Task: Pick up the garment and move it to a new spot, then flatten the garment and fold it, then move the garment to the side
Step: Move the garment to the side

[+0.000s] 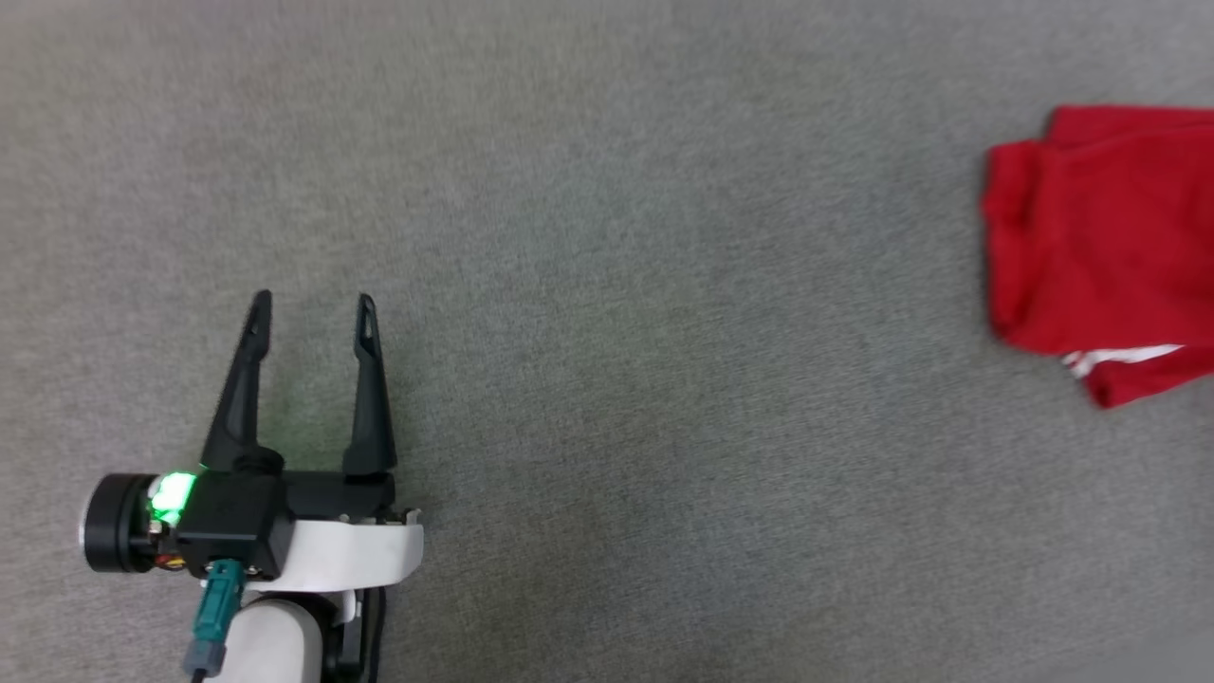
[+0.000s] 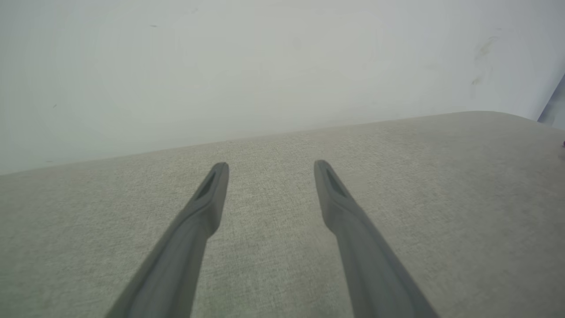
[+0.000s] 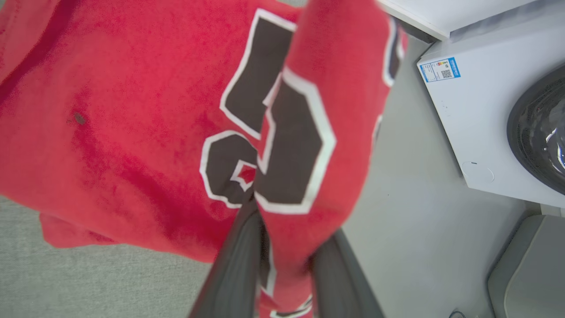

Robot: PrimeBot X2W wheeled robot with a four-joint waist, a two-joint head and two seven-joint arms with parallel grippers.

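**Red jersey (image 1: 1100, 247) nipped in right gripper (image 3: 284, 265); left gripper (image 1: 313, 302) wide open**

Lies bunched at the far right of the grey fabric surface (image 1: 607, 237), cut off by the picture's edge. Plain red uppermost, with a strip of white striped trim (image 1: 1129, 358) along the near side. Sits well apart from the left gripper at near left. There, two dark fingers (image 1: 242, 379) spread as wide as they go, gripping nothing, tips over bare fabric (image 2: 273, 247) with a pale wall (image 2: 282, 66) beyond.

Seen along the right wrist: only a narrow gap between the two dark fingers (image 3: 236, 269), and a fold of red cloth (image 3: 132, 132) caught in it. Fingertips hidden under the jersey. Black, white-outlined numerals (image 3: 287, 145) on that fold and on the cloth behind. Off to the right, pale floor (image 3: 410, 221) and a white washing machine (image 3: 476, 132) with a dark round door.
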